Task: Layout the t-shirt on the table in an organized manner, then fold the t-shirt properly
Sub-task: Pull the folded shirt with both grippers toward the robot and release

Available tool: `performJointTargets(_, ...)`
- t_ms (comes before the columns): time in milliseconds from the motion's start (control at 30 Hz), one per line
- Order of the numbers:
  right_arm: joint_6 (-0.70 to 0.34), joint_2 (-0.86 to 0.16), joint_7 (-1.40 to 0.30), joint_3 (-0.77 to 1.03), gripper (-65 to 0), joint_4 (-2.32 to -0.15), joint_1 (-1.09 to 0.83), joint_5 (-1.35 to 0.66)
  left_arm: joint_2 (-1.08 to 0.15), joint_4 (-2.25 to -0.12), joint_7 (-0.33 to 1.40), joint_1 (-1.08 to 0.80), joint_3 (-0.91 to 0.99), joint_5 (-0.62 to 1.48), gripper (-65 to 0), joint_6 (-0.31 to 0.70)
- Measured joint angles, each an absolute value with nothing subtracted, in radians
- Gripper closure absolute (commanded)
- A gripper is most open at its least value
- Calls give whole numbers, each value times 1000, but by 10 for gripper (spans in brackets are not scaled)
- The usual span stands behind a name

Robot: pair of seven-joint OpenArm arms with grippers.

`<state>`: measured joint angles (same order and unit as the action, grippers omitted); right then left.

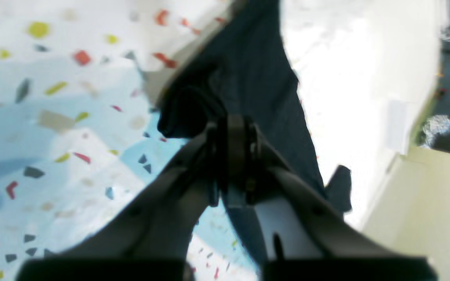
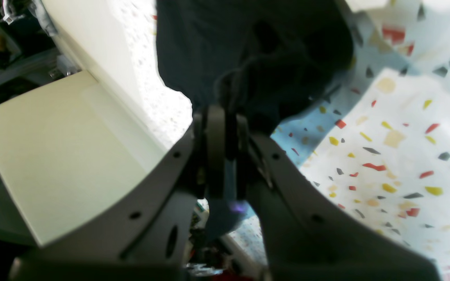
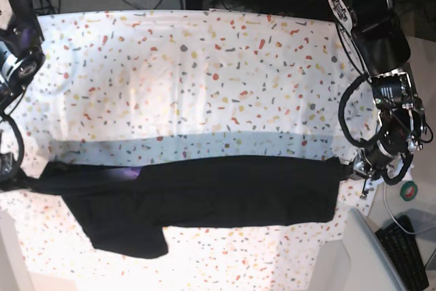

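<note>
I've got the black t-shirt (image 3: 204, 192) stretched wide across the near half of the worktop (image 3: 204, 80), running from nine o'clock to three o'clock in the base view, with one sleeve (image 3: 129, 240) hanging toward seven o'clock. My left claw (image 1: 234, 156) is clenched on the fabric at the three o'clock end; in its wrist view the dark cloth runs away from the pinched tips over the speckled cover. My right claw (image 2: 225, 128) is clenched on the shirt too, at the nine o'clock end, a bunch of cloth gathered just past its tips. A purple print (image 3: 129, 173) shows near that end.
</note>
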<state>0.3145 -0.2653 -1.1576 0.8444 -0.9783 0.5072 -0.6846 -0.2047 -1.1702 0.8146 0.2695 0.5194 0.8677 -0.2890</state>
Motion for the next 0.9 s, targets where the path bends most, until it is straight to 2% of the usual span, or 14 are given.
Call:
performJointTargets(267, 315, -257, -1148, 836, 0, -1079, 177, -932, -216, -1321, 813, 14, 519, 898, 0, -302)
performJointTargets(333, 313, -257, -1106, 835, 0, -1097, 118, -939, -214, -1356, 812, -48, 520, 902, 0, -297)
performJointTargets(500, 204, -260, -1090, 836, 0, -1101, 1, -932, -211, -1396, 813, -142, 520, 899, 0, -299)
performJointTargets(767, 197, -262, -1012, 782, 0, -1105, -123, -937, -208, -1440, 813, -238, 518, 903, 0, -298)
performJointTargets(900, 194, -254, -1002, 775, 0, -1208, -177, -942, -209, -1512, 813, -308, 518, 906, 0, -294)
